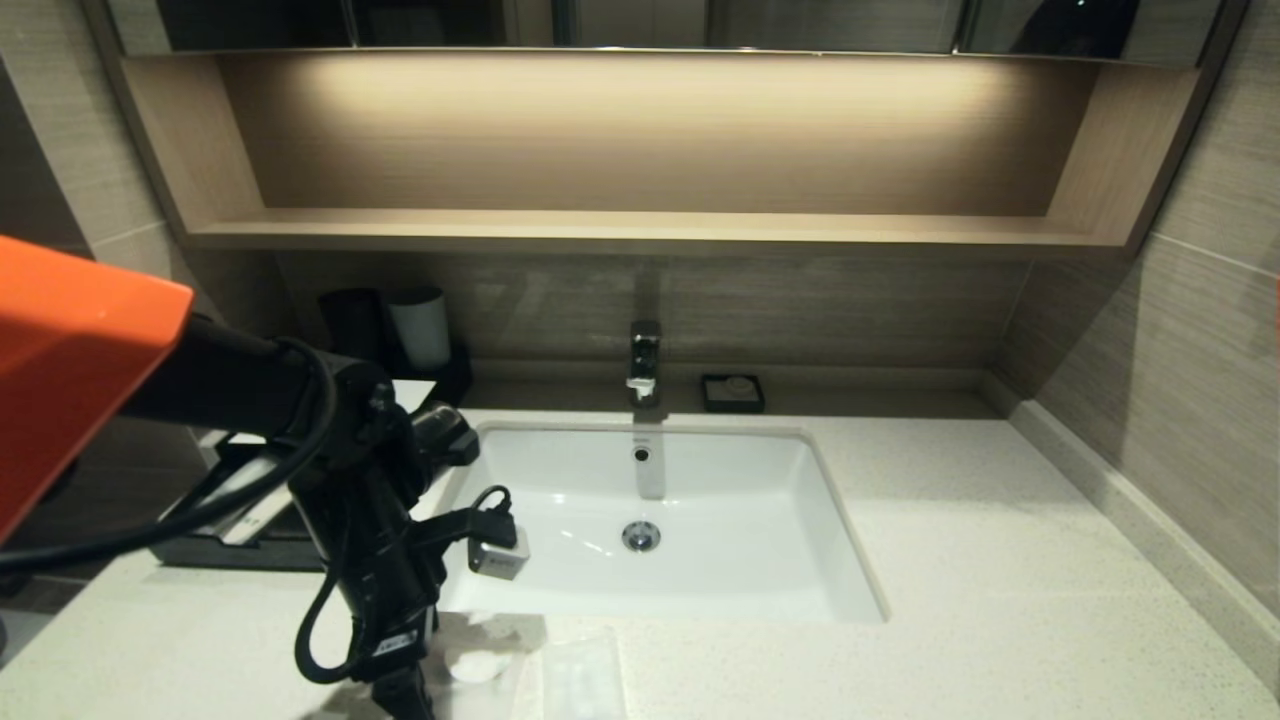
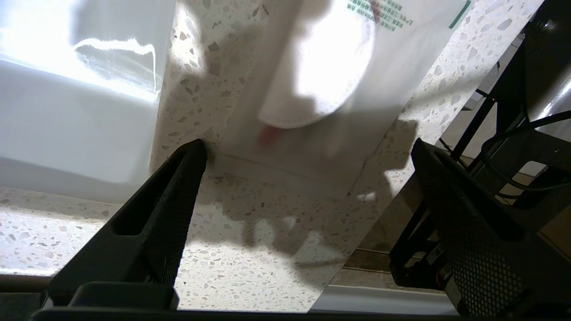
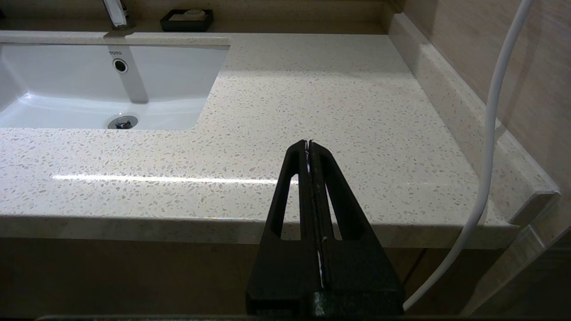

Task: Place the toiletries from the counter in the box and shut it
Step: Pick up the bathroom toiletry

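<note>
My left gripper [image 2: 308, 149] is open and hangs low over the front left of the counter [image 1: 1000, 560], with nothing between its fingers. Just beyond its fingertips lies a clear squarish packet with a white round disc [image 2: 321, 67] [image 1: 478, 664], which the head view shows beside the arm. A second clear packet [image 1: 582, 682] lies to its right near the counter's front edge. The black box [image 1: 190, 550] stands at the left behind my arm, which hides much of it. My right gripper [image 3: 308, 145] is shut and empty, raised above counter height in front of the counter's front edge, right of the sink [image 1: 720, 560].
A chrome tap [image 1: 644, 360] and a small black dish [image 1: 732, 392] stand behind the sink. Two cups [image 1: 420, 328] sit at the back left. A wooden shelf [image 1: 640, 230] runs above. The counter's front edge is close to the left fingers [image 2: 468, 223].
</note>
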Motion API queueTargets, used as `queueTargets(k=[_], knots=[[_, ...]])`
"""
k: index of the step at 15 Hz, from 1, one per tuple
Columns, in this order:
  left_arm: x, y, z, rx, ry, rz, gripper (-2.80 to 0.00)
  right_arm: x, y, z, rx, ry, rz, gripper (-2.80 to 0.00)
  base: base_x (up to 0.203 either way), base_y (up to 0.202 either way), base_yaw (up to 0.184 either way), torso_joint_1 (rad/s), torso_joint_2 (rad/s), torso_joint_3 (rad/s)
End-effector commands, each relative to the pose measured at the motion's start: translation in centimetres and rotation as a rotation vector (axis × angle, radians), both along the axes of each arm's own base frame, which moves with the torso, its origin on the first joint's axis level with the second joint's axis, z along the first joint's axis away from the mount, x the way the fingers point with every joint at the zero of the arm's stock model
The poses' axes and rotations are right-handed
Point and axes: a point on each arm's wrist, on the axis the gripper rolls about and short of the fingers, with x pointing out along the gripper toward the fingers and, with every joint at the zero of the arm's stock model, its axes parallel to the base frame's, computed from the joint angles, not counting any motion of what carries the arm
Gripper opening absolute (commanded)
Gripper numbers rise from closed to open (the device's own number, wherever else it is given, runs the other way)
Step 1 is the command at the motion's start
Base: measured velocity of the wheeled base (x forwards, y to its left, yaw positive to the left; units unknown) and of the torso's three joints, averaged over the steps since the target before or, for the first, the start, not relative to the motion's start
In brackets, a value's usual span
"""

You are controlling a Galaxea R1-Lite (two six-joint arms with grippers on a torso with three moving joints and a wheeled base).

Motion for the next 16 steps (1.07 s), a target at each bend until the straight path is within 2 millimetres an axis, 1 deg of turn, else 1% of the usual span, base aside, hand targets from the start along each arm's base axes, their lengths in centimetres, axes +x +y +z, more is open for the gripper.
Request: queueTargets(k=[1, 4, 8, 16], knots=[[-0.02, 0.02, -0.12, 0.004, 0.008, -0.004, 0.00, 0.00, 0.00, -0.06, 0.000, 0.000, 0.000, -2.80, 0.000, 0.000, 0.000, 0.000, 0.00, 0.000], [-0.03, 0.02, -0.19, 0.005, 0.011, -0.004, 0.00, 0.00, 0.00, -0.06, 0.000, 0.000, 0.000, -2.80, 0.000, 0.000, 0.000, 0.000, 0.00, 0.000], [0.17, -0.05, -0.76, 0.013, 0.026, -0.004, 0.00, 0.00, 0.00, -0.06, -0.002, 0.000, 0.000, -2.80, 0.000, 0.000, 0.000, 0.000, 0.00, 0.000], [0.15, -0.04, -0.83, 0.014, 0.031, -0.003, 0.00, 0.01, 0.00, -0.05, 0.000, 0.000, 0.000, -2.80, 0.000, 0.000, 0.000, 0.000, 0.00, 0.000]])
